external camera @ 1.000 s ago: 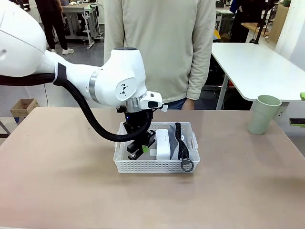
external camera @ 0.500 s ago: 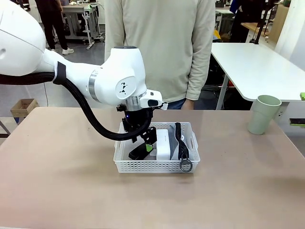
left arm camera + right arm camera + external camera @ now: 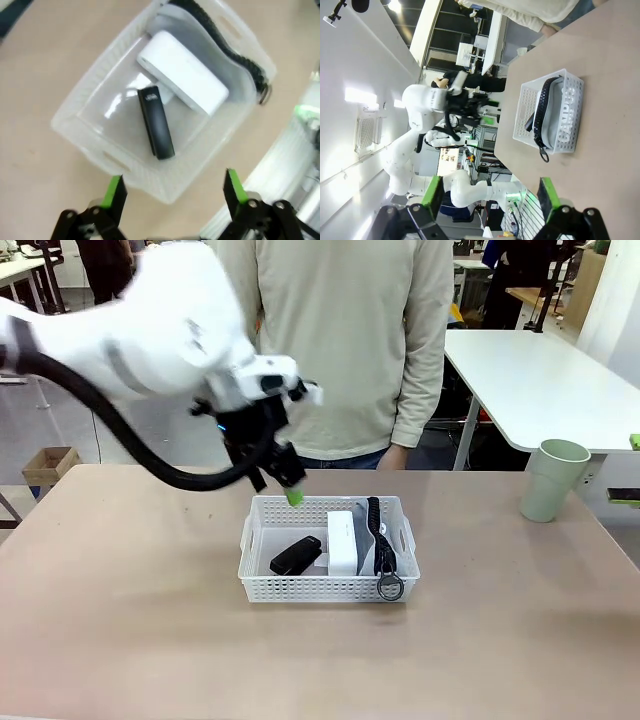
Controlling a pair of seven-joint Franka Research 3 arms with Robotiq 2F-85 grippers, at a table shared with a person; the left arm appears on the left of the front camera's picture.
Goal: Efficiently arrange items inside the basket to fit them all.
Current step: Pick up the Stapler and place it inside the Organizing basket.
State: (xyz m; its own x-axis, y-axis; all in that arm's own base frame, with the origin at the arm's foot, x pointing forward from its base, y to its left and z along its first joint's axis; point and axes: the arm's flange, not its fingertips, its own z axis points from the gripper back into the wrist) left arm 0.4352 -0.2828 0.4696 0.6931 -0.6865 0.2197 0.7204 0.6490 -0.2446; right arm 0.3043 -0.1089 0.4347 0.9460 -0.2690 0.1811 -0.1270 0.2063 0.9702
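The white basket (image 3: pixel 322 589) stands mid-table. Inside it the black stapler (image 3: pixel 296 556) lies flat on the left, the white box (image 3: pixel 343 540) stands on edge in the middle, and the grey pouch (image 3: pixel 372 540) with its black strap leans on the right. My left gripper (image 3: pixel 288 490) hangs open and empty above the basket's far left corner. From the left wrist, that gripper (image 3: pixel 174 190) looks down on the stapler (image 3: pixel 156 122), the box (image 3: pixel 182 80) and the basket (image 3: pixel 87 92). The pale green cup (image 3: pixel 553 480) stands on the table at the far right. My right gripper (image 3: pixel 490 195) is open and empty, well away from the basket (image 3: pixel 527 110) and pouch (image 3: pixel 565 115).
A person in a beige top (image 3: pixel 340 340) stands at the table's far edge, right behind the basket. A white table (image 3: pixel 540 380) stands beyond the right side. Bare tabletop (image 3: pixel 120 600) lies to the left and in front of the basket.
My left gripper opened and let go of the stapler, which now lies flat in the basket. The arm then rose up and back toward the left.
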